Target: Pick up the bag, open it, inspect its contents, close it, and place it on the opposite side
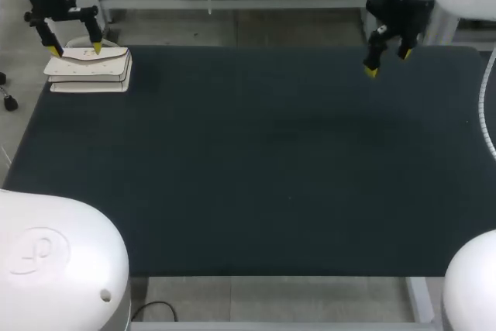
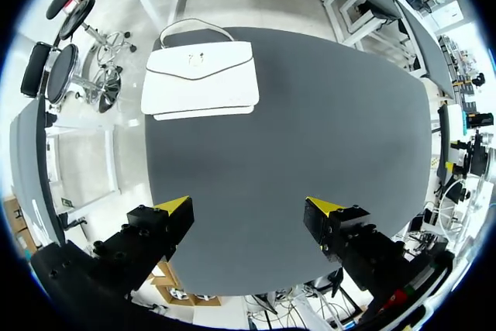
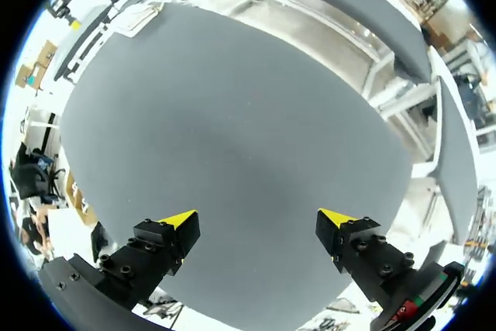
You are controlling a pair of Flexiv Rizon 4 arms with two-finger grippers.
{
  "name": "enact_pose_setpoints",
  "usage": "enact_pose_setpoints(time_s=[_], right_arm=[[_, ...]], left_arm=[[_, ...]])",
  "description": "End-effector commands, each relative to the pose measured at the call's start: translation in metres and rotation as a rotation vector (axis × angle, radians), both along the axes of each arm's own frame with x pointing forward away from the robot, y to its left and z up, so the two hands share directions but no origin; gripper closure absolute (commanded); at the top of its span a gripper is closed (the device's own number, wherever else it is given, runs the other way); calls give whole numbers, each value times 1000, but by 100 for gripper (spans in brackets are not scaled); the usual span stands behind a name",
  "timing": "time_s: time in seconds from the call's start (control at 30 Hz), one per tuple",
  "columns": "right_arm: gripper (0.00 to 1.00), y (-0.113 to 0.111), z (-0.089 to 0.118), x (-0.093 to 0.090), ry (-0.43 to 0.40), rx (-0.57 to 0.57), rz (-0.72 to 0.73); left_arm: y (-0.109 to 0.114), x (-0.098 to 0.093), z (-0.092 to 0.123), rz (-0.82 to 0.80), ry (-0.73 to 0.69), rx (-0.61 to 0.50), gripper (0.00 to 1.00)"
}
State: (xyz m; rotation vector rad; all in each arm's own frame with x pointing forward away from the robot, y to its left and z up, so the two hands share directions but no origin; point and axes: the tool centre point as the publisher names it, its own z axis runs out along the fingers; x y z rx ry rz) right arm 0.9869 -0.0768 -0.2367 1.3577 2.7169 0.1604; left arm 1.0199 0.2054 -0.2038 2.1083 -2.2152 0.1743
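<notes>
A white flap bag with a thin handle lies flat and closed at the table's far left corner. My left gripper hangs open over its far edge, touching nothing. In the left wrist view the bag lies well ahead of the open left gripper, with bare table between. My right gripper hovers open and empty above the far right of the table. In the right wrist view the bag shows only as a small pale shape at the far edge, distant from the right gripper.
The dark table top spreads wide between the two arms. Its far edge runs just behind the bag, and its left edge is close beside it.
</notes>
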Motion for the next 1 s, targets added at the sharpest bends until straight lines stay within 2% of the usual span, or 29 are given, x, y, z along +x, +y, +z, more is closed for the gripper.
enact_pose_setpoints(time_s=[0.03, 0.33, 0.5, 0.73, 0.87, 1.0], right_arm=[[0, 10, -11, -17, -329, 184, 468], [0, 45, -22, -31, -395, 269, 706], [0, 62, -35, -35, -392, 293, 823], [0, 68, -43, -34, -384, 359, 880], [0, 68, -45, -32, -366, 362, 877], [0, 68, -45, -32, -366, 362, 877]], left_arm=[[15, 1, -2, 12, -10, -59, 0], [43, 6, -6, 70, -25, -83, 0], [56, 9, -11, 103, -24, -105, 0], [67, 12, -17, 145, -33, -120, 0], [74, 13, -19, 153, -91, -88, 0], [74, 13, -19, 153, -91, -88, 0]])
